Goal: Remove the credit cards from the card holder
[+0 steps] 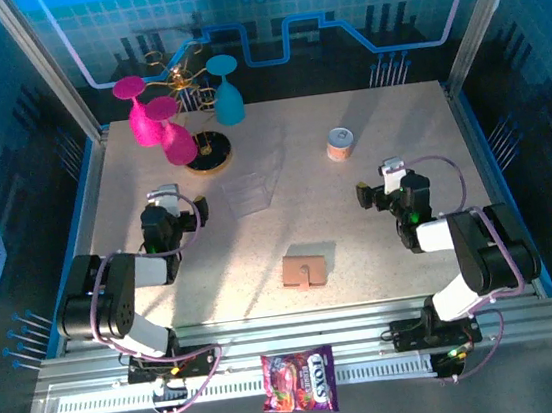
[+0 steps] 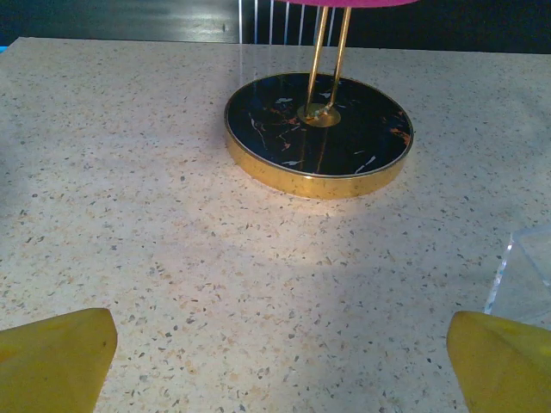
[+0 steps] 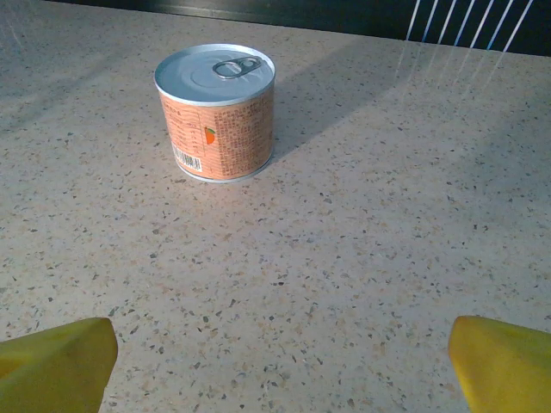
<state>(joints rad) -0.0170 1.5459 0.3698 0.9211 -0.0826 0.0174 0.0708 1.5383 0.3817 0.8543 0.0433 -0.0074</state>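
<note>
Your left gripper (image 1: pixel 175 205) and right gripper (image 1: pixel 381 181) gape empty; pin the folded card holder (image 1: pixel 304 269), lower centre, before opening it.

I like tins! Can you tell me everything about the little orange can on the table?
The can is short and round, seemingly metal, with a silvery lid whose ring tab lies flat, unpulled. An orange label with small print and a barcode wraps its side. It stands upright, closed, on the speckled table, touching nothing else.
</note>
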